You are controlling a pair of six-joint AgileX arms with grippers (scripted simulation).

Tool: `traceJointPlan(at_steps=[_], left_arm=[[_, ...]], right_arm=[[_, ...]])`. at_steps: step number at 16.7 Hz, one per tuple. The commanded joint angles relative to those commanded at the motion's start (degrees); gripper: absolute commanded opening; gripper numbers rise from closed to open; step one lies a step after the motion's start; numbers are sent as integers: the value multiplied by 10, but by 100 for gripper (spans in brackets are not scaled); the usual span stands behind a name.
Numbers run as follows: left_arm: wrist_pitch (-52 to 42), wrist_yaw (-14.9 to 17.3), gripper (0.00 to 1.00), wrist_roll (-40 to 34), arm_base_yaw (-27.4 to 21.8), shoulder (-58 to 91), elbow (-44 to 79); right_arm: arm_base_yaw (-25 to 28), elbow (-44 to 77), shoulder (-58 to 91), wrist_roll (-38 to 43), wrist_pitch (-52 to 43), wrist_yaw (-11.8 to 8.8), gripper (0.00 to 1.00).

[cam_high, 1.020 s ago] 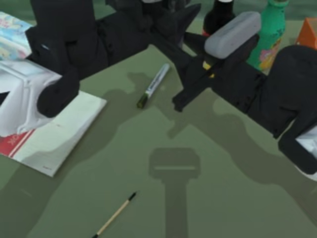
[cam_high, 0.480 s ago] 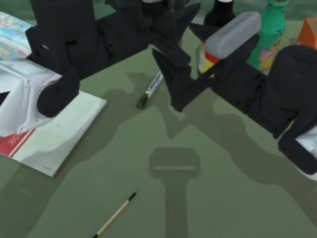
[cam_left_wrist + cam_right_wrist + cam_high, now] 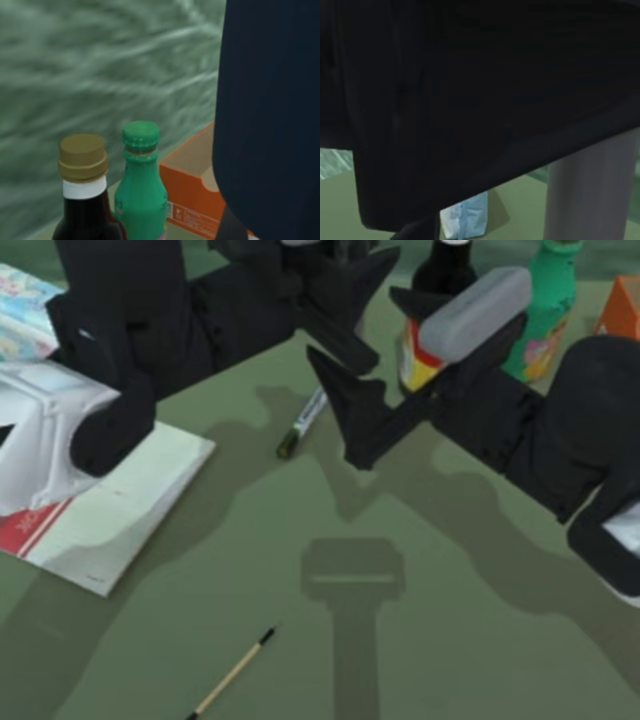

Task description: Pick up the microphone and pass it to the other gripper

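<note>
The microphone (image 3: 472, 308) hangs high over the table's back middle. Its grey handle points down. In the left wrist view its navy head (image 3: 270, 115) fills one side, right against the jaws. My left gripper (image 3: 385, 308) reaches in from the left and is shut on the head end, though dark arm parts hide the contact itself. My right gripper (image 3: 335, 405) sits just below and in front, open, with nothing between its fingers. The right wrist view is mostly dark and shows the grey handle (image 3: 590, 200) close up beside one finger (image 3: 417, 231).
A white-and-green marker pen (image 3: 300, 425) lies under the grippers. At the back right stand a dark bottle with a yellow label (image 3: 418, 350), a green bottle (image 3: 545, 300) and an orange box (image 3: 622, 305). A white booklet (image 3: 110, 510) lies left, a thin brush (image 3: 235, 672) near the front.
My right gripper's fingers have spread apart and now cover the marker's upper end. The right arm drifted slightly right, uncovering the yellow-labelled bottle. The microphone barely moved.
</note>
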Motion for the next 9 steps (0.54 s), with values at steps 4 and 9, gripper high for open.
traceJointPlan(at_steps=[4, 9], left_arm=[[-3, 39, 0, 1, 46, -25, -22], [-6, 75, 0, 5, 86, -47, -42]], right_arm=[[-11, -76, -80, -1, -5, -13, 100], [-17, -138, -144, 1, -4, -26, 100]])
